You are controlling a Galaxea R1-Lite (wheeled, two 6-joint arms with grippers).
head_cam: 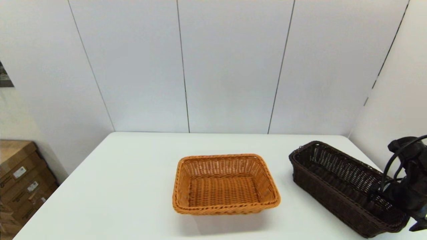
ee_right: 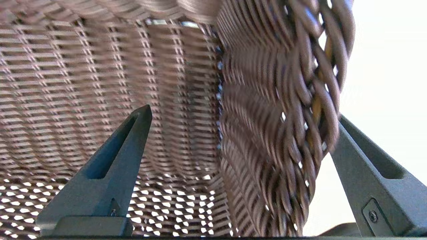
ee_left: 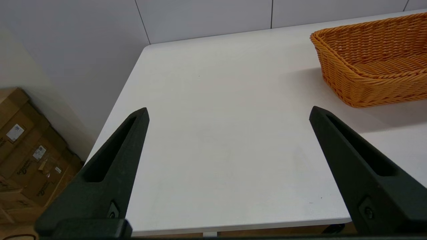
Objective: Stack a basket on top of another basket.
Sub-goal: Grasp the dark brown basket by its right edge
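The dark brown woven basket lies at an angle near the table's right edge. My right gripper is at that basket's near end. In the right wrist view the gripper is open and straddles the basket's wall, one finger inside and one outside. The braided rim sits between the fingers. The orange-tan basket rests upright in the middle of the table, with nothing in it. My left gripper hangs open over bare table to the left of the orange-tan basket, holding nothing, and is out of the head view.
The white table backs onto grey wall panels. Cardboard boxes stand on the floor beyond the table's left edge, also seen in the left wrist view as stacked boxes. A side wall runs close along the table's right edge.
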